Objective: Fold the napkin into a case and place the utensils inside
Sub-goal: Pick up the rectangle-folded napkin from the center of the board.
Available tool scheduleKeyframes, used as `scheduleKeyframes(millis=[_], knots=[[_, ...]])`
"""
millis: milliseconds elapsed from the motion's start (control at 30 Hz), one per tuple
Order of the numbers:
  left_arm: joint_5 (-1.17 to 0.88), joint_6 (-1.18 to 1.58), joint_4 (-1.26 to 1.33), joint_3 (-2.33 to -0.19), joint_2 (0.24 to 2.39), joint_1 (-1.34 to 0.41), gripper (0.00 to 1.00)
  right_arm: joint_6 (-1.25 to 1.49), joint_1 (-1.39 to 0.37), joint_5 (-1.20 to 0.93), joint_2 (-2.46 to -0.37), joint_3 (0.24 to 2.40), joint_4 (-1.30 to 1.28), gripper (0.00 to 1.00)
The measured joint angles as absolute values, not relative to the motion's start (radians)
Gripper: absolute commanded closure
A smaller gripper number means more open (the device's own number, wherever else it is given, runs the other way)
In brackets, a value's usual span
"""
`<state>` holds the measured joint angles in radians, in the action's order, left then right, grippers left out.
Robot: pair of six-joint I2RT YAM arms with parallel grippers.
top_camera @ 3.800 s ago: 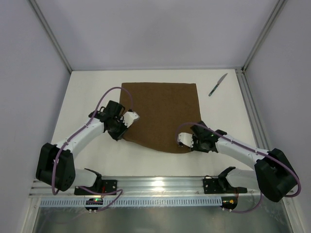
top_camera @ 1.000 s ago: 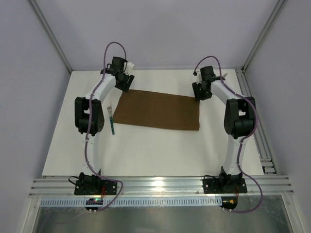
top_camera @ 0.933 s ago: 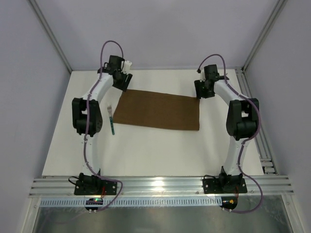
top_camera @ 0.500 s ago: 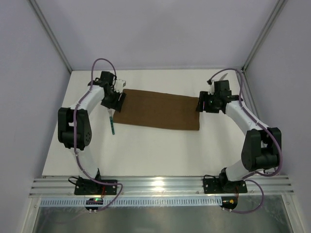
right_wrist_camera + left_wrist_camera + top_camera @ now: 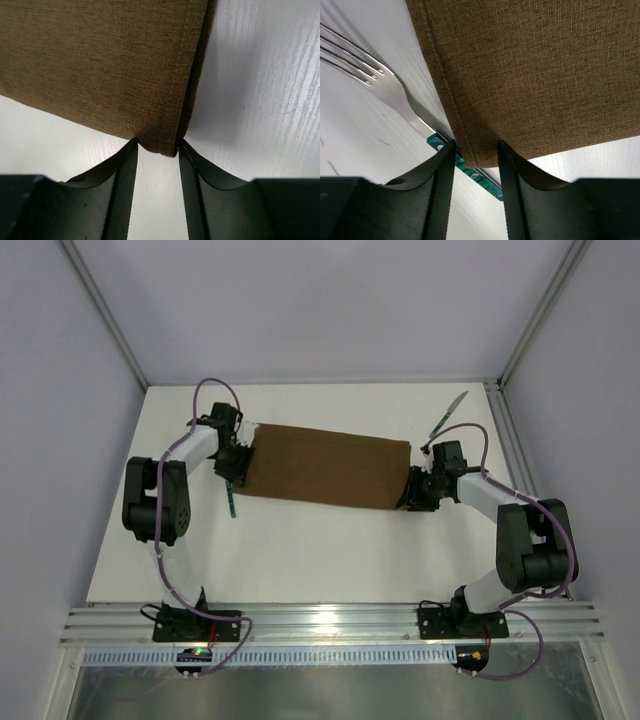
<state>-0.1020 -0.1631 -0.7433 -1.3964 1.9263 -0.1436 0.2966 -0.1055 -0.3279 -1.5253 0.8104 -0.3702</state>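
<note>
Two black end effectors work the short ends of the dark brown woven cloth napkin (image 5: 325,468). In the overhead view it lies as a long flat band across the far half of the white bench (image 5: 320,560), apparently folded once and not yet a case. The left end effector (image 5: 238,472) sits at the band's near left corner and the right end effector (image 5: 410,498) at its near right corner. I judge this placing lets both take one long edge together for the next fold. The small fork with a teal handle (image 5: 231,502) lies just beside the left end. The slim silvery knife with a dark handle (image 5: 449,414) rests well apart near the far right of the bench, so both are outside the cloth. From the left wrist, the matte black fingers (image 5: 440,185) stand partly open, with the napkin's stitched corner between their tips. Whether they press it yet I cannot tell. The weave is coarse and dull, and the fork's shiny tines and teal handle run close along the hem, so a closing pinch might catch it. From the right wrist, the jaws are likewise part-open around the other corner, holding nothing firmly that I can see. There the edge looks doubled and thick, with a dark shadow on the smooth pale bench.
</note>
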Motion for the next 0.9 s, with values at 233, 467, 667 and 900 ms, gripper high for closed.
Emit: scheduleKeyframes(millis=[233,467,667,900], knots=[[-0.14,-0.167,-0.737,-1.325,1.927,-0.144,1.0,0.327,-0.105,-0.358,-1.529,0.743,-0.34,0.96],[-0.202,-0.193,-0.748,-1.213,1.847,-0.144,1.0,0.344,-0.105,-0.358,-1.393,0.681,-0.391,0.94],[-0.274,-0.248,-0.872,-1.119,1.682,-0.146,0.71,0.38,-0.105,-0.317,-1.153,0.639,-0.515,0.44],[-0.291,-0.28,-1.001,-1.182,1.554,-0.142,0.5,0.367,-0.101,-0.242,-1.028,0.728,-0.587,0.37]])
